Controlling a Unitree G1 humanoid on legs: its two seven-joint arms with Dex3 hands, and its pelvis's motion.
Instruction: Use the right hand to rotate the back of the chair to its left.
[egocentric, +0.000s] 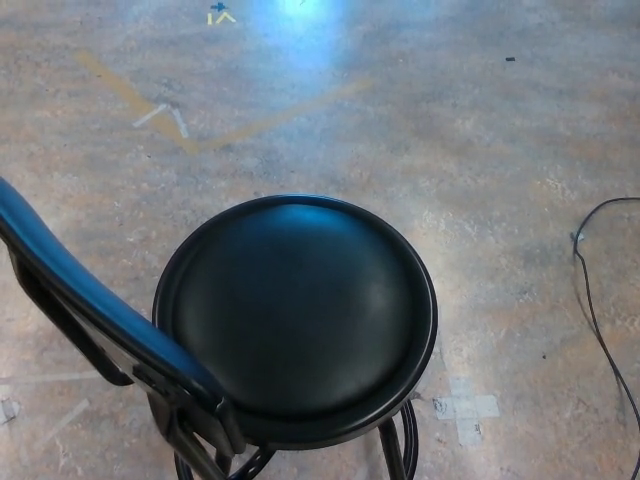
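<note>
Mottled concrete floor (480, 130); yellow tape lines (240, 125); black cable (595, 300) at right.

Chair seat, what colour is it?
The seat is shiny black, seen clearly in the head view.
</note>
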